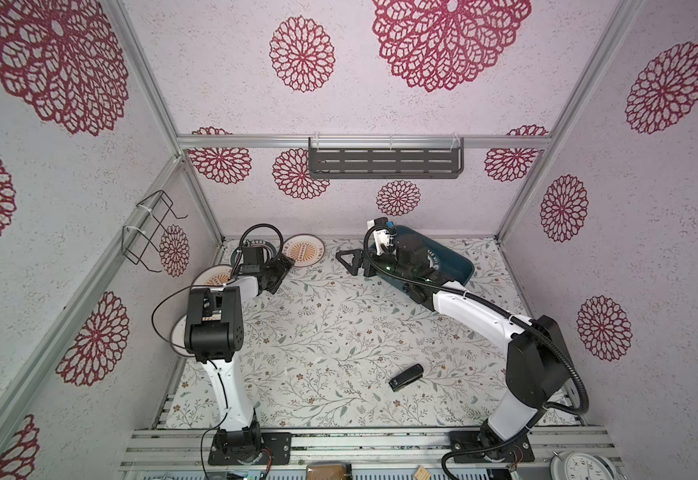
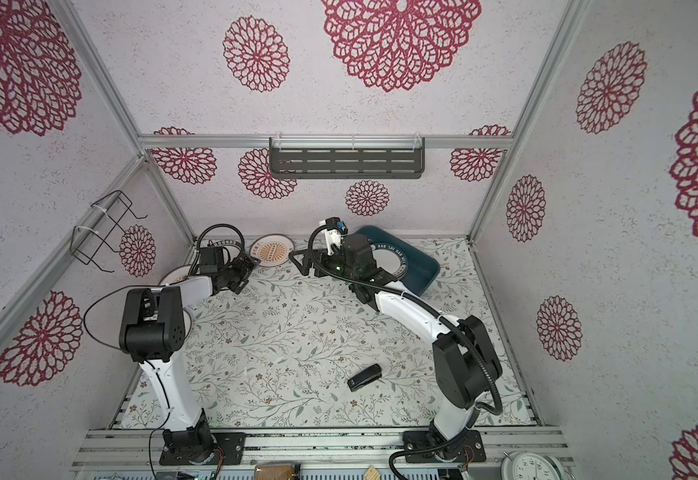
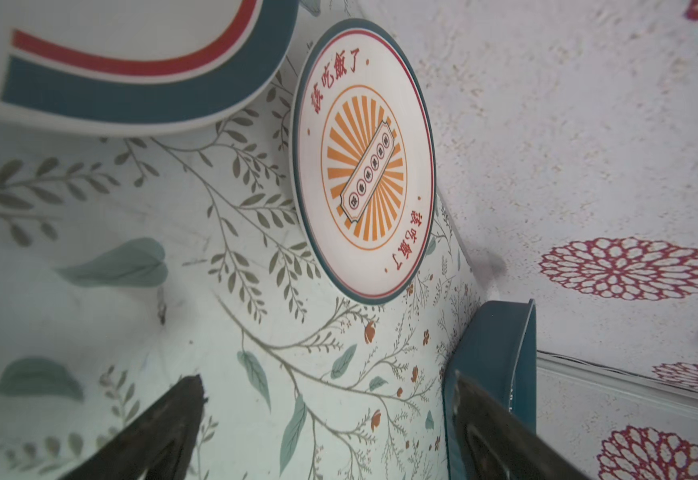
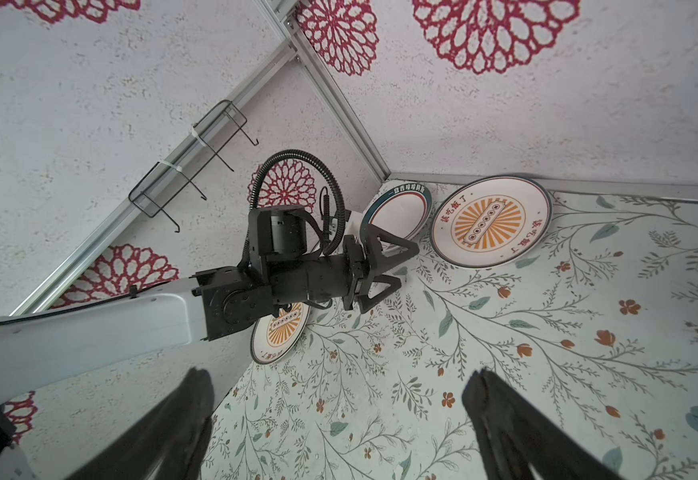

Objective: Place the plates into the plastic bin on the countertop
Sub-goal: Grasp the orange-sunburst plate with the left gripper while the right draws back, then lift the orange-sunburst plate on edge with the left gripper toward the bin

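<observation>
On the leaf-printed countertop [image 1: 339, 332], a sunburst plate [image 1: 303, 251] lies flat by the back wall [image 1: 347, 216], near the blue bin [image 1: 459, 266] that holds a lettered plate [image 2: 393, 257], and the left gripper [image 1: 284, 264] and right gripper [image 1: 345, 262] flank it, both wide and empty, probably to catch its rim.

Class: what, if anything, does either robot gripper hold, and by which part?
Nothing is held: the left gripper and the right gripper both stand open and empty.
</observation>
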Robot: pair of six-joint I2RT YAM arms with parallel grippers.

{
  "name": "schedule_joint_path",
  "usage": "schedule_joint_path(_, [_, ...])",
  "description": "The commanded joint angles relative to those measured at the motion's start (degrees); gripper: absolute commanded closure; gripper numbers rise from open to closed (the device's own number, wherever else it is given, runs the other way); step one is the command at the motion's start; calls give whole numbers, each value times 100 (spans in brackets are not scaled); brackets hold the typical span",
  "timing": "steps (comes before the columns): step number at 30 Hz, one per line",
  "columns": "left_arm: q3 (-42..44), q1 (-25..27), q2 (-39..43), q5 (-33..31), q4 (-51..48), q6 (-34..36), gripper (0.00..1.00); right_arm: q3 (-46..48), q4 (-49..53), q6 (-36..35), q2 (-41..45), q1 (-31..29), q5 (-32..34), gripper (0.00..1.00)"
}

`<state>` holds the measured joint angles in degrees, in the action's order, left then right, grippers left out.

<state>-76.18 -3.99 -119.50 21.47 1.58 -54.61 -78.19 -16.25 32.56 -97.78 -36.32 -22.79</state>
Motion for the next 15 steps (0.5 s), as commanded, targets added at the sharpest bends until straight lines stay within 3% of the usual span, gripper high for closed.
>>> schedule_joint_path(1, [-316, -84, -305, 135, -90, -152, 5, -143, -426, 27, 23, -42, -27, 1])
schedule_joint_path(10, [-975, -114, -1061, 218, -18, -328, 12, -123, -965, 493, -377, -148, -7, 1])
schedule_joint_path(15, [-1583, -60, -1543, 224, -317, -266, 21, -170, -938, 563, -477, -157, 61, 1])
